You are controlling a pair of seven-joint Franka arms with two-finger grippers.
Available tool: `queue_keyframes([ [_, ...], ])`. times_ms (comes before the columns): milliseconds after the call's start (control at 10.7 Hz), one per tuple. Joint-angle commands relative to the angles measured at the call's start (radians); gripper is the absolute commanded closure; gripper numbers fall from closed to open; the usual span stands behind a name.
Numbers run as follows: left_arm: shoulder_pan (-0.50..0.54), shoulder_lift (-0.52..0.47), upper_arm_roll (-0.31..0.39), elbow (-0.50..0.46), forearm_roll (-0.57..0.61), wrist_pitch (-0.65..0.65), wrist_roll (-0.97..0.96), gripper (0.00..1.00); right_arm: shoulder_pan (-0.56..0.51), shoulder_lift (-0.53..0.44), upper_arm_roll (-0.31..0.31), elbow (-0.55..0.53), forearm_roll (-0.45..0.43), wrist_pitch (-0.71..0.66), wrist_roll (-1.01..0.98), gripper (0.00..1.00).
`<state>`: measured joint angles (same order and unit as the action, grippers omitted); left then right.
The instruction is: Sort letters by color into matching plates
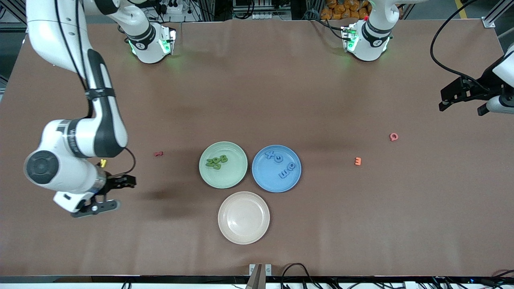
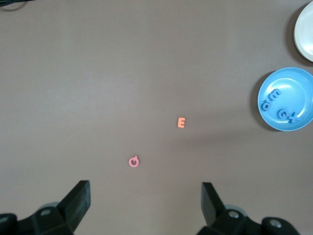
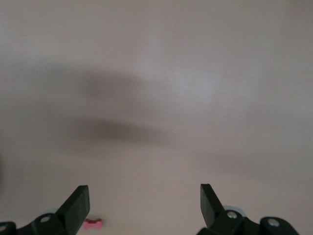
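- Green letters point(image 1: 217, 162) lie in the mint plate point(image 1: 237, 176), blue letters point(image 1: 289, 170) in the blue plate point(image 1: 265, 176).
- Right claw point(image 1: 109, 194) hangs spread wide and empty above bare bench point(image 1: 257, 100).
- Left claw point(image 2: 145, 205), jaws wide and empty, waits over the pink letter point(image 2: 134, 161).

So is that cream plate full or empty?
Empty. The cream plate shows only its bare inside in the front view, while the green letters and blue letters lie in the other two plates.
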<state>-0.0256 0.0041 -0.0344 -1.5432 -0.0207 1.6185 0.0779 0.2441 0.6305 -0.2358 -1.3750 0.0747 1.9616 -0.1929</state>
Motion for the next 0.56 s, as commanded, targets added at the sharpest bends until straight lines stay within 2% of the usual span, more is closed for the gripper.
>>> queue_keyframes([
  [0, -0.001, -0.016, -0.001, -0.014, -0.015, 0.004, 0.002, 0.0, -0.068, -0.051, -0.017, 0.002, -0.015, -0.021, -0.014, 0.0],
  [187, -0.002, -0.015, -0.002, -0.014, -0.013, 0.008, -0.006, 0.0, -0.08, -0.09, -0.06, 0.001, -0.015, -0.033, -0.014, 0.0],
  [467, -0.002, -0.015, -0.002, -0.012, -0.013, 0.008, -0.006, 0.0, -0.112, -0.202, -0.077, 0.001, -0.015, -0.116, -0.008, 0.0],
])
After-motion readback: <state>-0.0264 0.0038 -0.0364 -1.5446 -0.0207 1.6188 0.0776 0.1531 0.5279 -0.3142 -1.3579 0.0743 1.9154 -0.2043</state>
